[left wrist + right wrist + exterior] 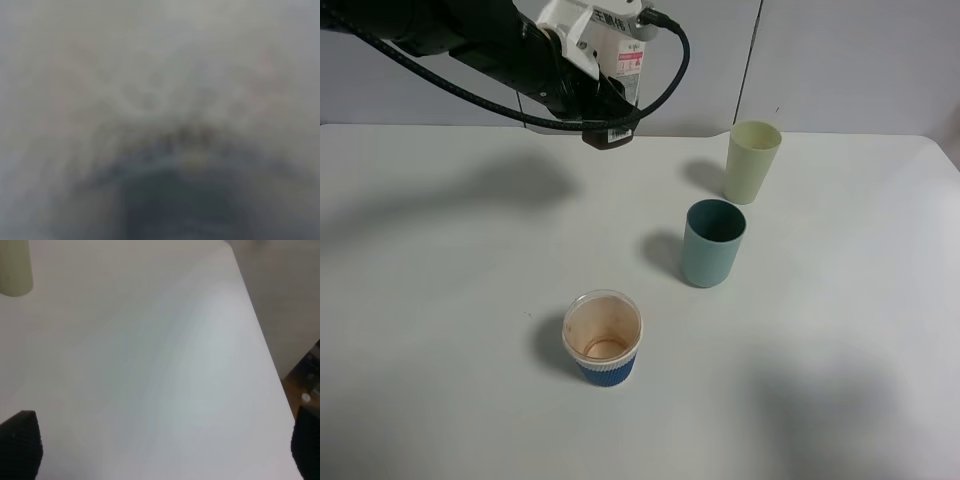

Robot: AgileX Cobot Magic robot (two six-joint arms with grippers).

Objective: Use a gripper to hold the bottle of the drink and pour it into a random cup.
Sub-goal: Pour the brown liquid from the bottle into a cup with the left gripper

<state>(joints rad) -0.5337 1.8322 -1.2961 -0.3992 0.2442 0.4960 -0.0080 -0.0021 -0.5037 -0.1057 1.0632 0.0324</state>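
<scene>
My left gripper [603,80], black jaws on a black arm, is shut on the bottle [627,68] and holds it high above the far side of the table. The red-and-white label shows, with the dark brown drink [610,136] at the bottle's lower end. The teal cup [712,242] stands upright and empty, to the right of the bottle and nearer the front. The left wrist view is a grey blur. My right gripper [162,447] is open and empty over bare table; it is out of the exterior view.
A taller pale yellow-green tumbler [752,161] stands behind the teal cup and shows in the right wrist view [15,267]. A blue ribbed paper cup [603,338] with a stained inside stands in front. The white table's right edge [260,335] is near the right gripper.
</scene>
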